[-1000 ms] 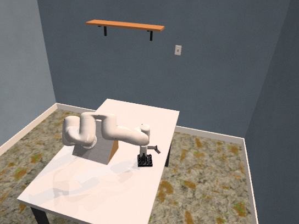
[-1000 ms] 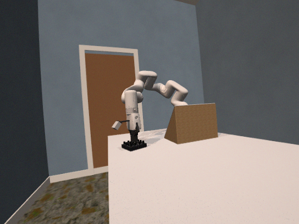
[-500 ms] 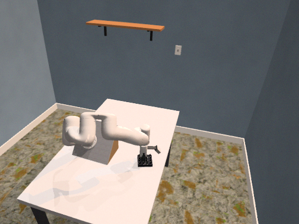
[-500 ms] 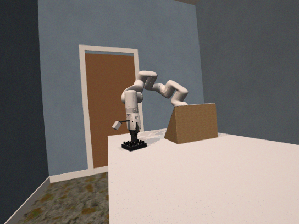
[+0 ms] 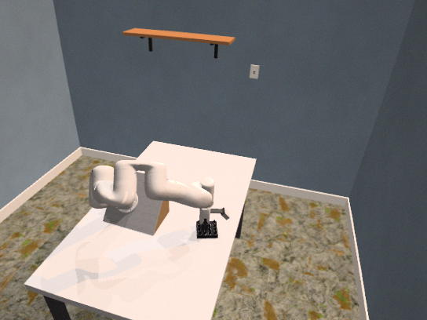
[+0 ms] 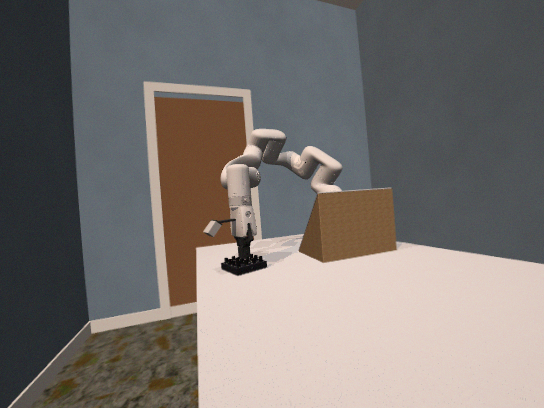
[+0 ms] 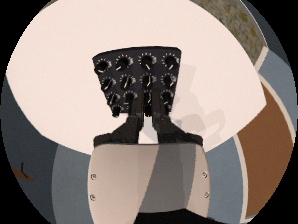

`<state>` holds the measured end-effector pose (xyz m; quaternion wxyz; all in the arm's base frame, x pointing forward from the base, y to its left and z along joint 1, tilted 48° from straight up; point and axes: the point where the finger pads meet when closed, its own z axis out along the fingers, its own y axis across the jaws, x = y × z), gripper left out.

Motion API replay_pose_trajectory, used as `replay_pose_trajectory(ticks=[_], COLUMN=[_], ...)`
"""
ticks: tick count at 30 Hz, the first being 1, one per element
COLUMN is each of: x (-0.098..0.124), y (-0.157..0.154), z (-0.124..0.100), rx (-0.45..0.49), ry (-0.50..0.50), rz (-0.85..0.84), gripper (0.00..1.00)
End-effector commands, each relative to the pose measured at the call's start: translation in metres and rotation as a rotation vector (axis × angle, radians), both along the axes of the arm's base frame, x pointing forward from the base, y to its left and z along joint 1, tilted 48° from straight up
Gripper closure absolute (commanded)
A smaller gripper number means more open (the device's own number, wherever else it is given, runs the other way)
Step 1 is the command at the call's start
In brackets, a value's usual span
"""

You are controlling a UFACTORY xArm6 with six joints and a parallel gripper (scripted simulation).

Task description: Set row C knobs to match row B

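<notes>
The black knob box [image 5: 207, 231] stands on the white table near its right edge; it also shows in the exterior view [image 6: 243, 264] and the wrist view [image 7: 141, 83]. Its knobs have white lines and rings of marks, too small to read. My gripper [image 7: 147, 98] points straight down onto the box, and its two dark fingers flank one knob in the row second nearest the wrist camera, third from the left in that view. The fingers stand apart and are not closed on that knob. The knob itself is mostly hidden by the fingers. The gripper also shows in the top and exterior views [image 5: 204, 224] [image 6: 243, 255].
The arm's wedge-shaped brown base [image 5: 137, 212] [image 6: 350, 225] stands on the table to the left of the box. The table edge runs just right of the box [image 5: 235, 231], with floor beyond. A door [image 6: 200, 200] is in the wall behind.
</notes>
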<state>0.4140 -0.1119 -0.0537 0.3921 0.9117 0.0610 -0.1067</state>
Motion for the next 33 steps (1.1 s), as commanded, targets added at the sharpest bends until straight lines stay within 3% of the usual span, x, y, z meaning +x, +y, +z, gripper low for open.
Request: replay_pose_trajectory(ticks=[1, 20, 33], x=[0.0013, 0.0013, 0.0013], y=[0.0008, 0.0008, 0.0008], z=[0.0007, 0.0007, 0.0007], rx=[0.001, 0.002, 0.016], ry=[-0.003, 0.006, 0.075], rz=[0.002, 0.010, 0.074], gripper=[0.92, 0.92, 0.92])
